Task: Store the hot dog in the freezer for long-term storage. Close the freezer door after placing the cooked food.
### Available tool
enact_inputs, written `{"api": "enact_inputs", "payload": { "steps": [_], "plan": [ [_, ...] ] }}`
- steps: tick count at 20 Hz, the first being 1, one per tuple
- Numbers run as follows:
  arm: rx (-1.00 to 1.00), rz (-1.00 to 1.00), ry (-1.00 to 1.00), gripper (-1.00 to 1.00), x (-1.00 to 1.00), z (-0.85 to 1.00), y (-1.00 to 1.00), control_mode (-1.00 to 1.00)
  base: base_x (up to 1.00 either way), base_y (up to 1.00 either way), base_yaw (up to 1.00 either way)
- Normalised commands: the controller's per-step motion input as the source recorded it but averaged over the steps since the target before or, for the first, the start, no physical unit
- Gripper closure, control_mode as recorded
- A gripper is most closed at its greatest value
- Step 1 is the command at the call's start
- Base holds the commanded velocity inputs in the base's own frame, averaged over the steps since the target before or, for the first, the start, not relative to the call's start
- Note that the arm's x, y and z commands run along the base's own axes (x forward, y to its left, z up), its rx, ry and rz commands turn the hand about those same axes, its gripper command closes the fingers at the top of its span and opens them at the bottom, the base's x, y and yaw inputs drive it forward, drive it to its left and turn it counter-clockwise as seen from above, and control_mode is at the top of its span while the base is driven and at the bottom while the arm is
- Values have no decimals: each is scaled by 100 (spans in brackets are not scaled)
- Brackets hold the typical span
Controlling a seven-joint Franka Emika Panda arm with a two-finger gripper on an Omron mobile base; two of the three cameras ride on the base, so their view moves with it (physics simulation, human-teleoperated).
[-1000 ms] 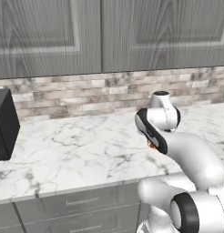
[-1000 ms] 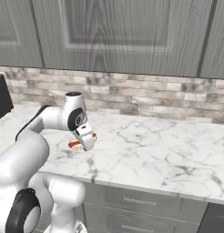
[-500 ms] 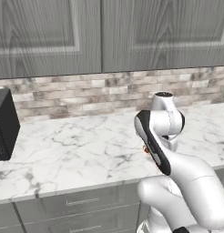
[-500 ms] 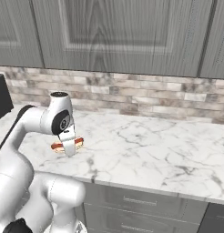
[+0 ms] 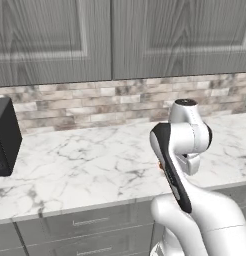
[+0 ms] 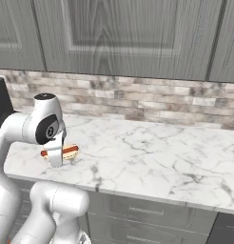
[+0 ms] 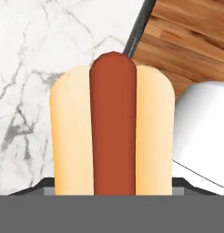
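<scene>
The hot dog [image 6: 66,152], an orange-yellow bun with a red sausage, hangs level just above the front edge of the marble counter [image 6: 152,152]. My gripper [image 6: 58,154] is shut on it, under the white wrist. In the hand view the hot dog [image 7: 111,132] runs up from the bottom, with the counter [image 7: 27,68] on the left and wooden floor [image 7: 191,41] on the right. In the left base view my own forearm covers the hand. The freezer and the freezer door are out of view.
A black microwave [image 5: 2,135] stands at the counter's left end. Grey wall cabinets [image 6: 123,33] hang above a brick backsplash [image 6: 138,97]. Grey drawers [image 5: 85,225] sit under the counter. A dark counter edge [image 7: 139,27] separates marble from floor.
My arm has swung back from over the counter towards its front edge, carrying the hot dog left and lower in the right base view. The grip has not changed.
</scene>
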Motion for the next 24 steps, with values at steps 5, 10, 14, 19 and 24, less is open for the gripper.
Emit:
{"api": "enact_inputs", "payload": {
  "steps": [5, 10, 14, 19, 24],
  "plan": [
    [0, -12, 4, 100, -7, 9, 0, -100, 0, 0, 0],
    [0, -2, 1, 100, 0, 0, 0, -100, 0, 0, 0],
    [0, -1, 0, 100, -14, 0, 0, -100, 0, 0, 0],
    [0, -2, 0, 100, -8, 0, -2, 100, -60, -23, -29],
    [0, 0, 0, 100, 0, 0, 0, 100, -40, -61, -58]
  ]
}}
